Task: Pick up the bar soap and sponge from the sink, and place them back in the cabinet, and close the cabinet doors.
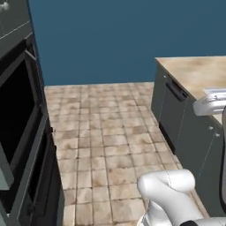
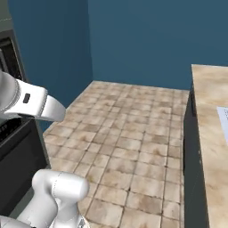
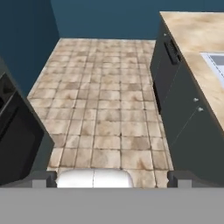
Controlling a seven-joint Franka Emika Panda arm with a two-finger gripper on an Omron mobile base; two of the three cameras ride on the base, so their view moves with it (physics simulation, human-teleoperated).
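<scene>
A: Where do things stand?

B: The robot faces an aisle of tiled floor (image 3: 105, 109), with a dark oven stack (image 1: 22, 132) to its left and the beige surface (image 3: 197, 39) on grey-green lower cabinets to its right. A pale corner of the sink (image 3: 215, 63) shows at the right edge of the hand view. Soap, sponge and wall cabinet I cannot place from here.

A: And the pincer (image 3: 111, 179)?

B: Its two dark tips sit far apart at the bottom of the hand view, with nothing between them, so it looks wide and holds nothing.

A: What could go wrong?

B: My guess is the approach. The aisle is narrow; a swing toward the sink could clip the edge of the surface, or the elbow could brush the oven. Reaching without seeing into the basins risks grabbing the wrong block.

A: Do the views differ?

B: The left base view shows the oven front and a white arm link (image 1: 209, 105) over the surface. The right base view shows more of the blue wall (image 2: 147, 40). The hand view and the left base view both give the cabinet handles and knobs.
</scene>
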